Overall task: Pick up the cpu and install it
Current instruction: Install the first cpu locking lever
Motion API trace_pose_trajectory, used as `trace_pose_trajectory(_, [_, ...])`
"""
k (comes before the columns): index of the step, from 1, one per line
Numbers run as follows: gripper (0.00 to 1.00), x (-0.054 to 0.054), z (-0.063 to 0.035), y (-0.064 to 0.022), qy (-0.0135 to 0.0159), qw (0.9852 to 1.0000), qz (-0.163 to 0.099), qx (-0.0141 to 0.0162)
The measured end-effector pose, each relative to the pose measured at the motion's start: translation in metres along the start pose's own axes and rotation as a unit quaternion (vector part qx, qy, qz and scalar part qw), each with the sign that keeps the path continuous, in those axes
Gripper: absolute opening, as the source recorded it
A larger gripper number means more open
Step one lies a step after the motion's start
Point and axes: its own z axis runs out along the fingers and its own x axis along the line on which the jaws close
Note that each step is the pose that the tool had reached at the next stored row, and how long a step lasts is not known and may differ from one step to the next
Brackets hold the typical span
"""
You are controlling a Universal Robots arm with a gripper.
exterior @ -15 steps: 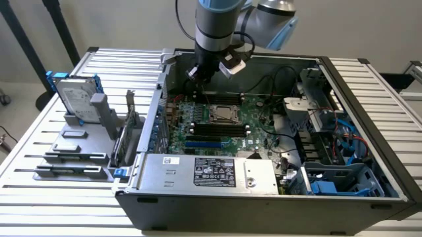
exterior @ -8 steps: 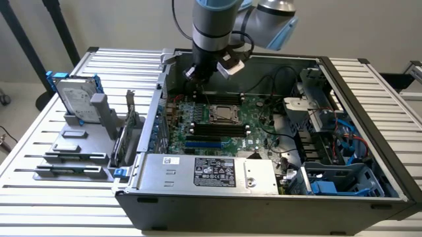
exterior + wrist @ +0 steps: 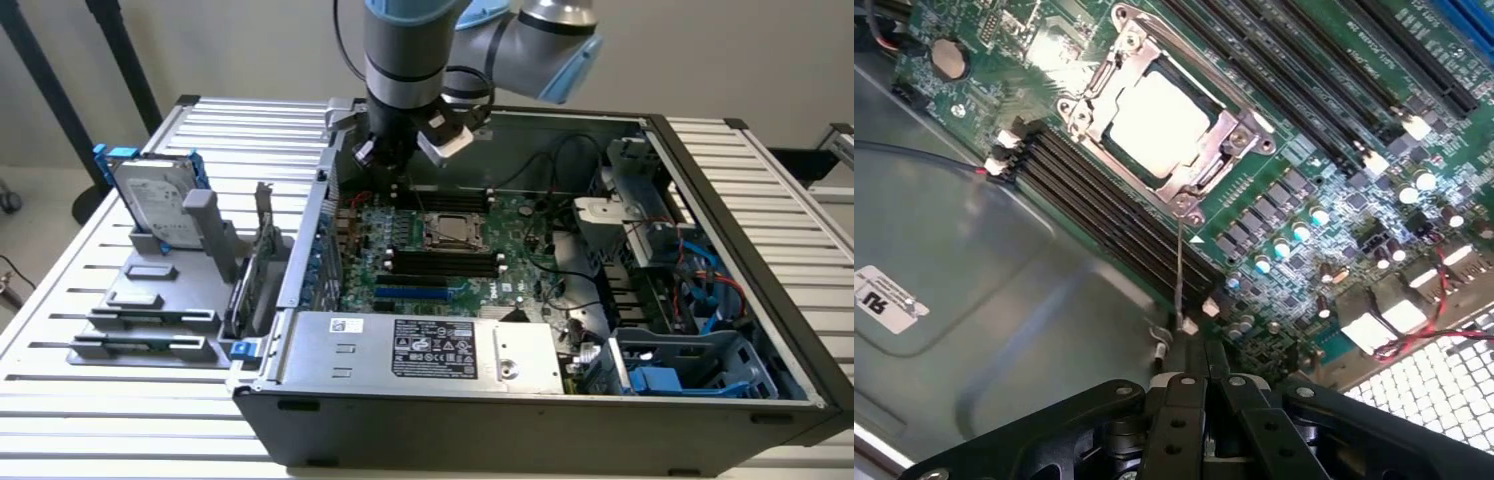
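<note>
Open grey metal computer case (image 3: 534, 420) on a slatted table (image 3: 80, 400); black label (image 3: 434, 349) on the power supply (image 3: 320, 362), print too small to read. Green circuit board (image 3: 514, 215) inside. Square silvery cpu (image 3: 1154, 120) seated in its metal socket frame (image 3: 1239, 130), near but clear of the black gripper (image 3: 1197, 350), pressed shut, holding nothing.

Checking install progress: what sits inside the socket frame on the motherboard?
The cpu lies inside the socket frame, its pale metal top showing. Whatever is beneath it is covered.
</note>
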Motion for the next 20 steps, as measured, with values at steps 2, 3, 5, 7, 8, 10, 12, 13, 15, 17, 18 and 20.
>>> trace_pose_trajectory(2, [0.11, -0.001, 0.0013, 0.001, 0.0001, 1.0, 0.0, 0.0001])
trace_pose_trajectory(3, [0.11, -0.001, 0.0028, 0.0016, 0.0001, 1.0, 0.0, 0.0001])
trace_pose_trajectory(5, [0.11, -0.002, 0.006, 0.0029, 0.0, 1.0, 0.0, -0.0001])
trace_pose_trajectory(7, [0.11, -0.003, 0.0094, 0.0041, 0.0001, 1.0, 0.0, -0.0001])
trace_pose_trajectory(8, [0.11, -0.003, 0.0111, 0.0047, 0.0002, 1.0, 0.0, -0.0001])
trace_pose_trajectory(10, [0.11, -0.003, 0.0145, 0.0058, 0.0002, 1.0, 0.0, -0.0001])
trace_pose_trajectory(12, [0.11, -0.002, 0.0169, 0.0067, 0.0007, 1.0, 0.0, 0.0005])
trace_pose_trajectory(13, [0.11, -0.001, 0.018, 0.0071, 0.0009, 1.0, 0.0, 0.0009])
trace_pose_trajectory(15, [0.11, 0.001, 0.0198, 0.0075, 0.0016, 1.0, 0.0, 0.0016])
trace_pose_trajectory(17, [0.11, 0.003, 0.0213, 0.0079, 0.0021, 1.0, 0.0, 0.0021])
trace_pose_trajectory(18, [0.11, 0.005, 0.022, 0.0083, 0.0022, 1.0, 0.0, 0.0022])
trace_pose_trajectory(20, [0.11, 0.009, 0.0228, 0.0096, 0.0023, 1.0, 0.0, 0.0022])
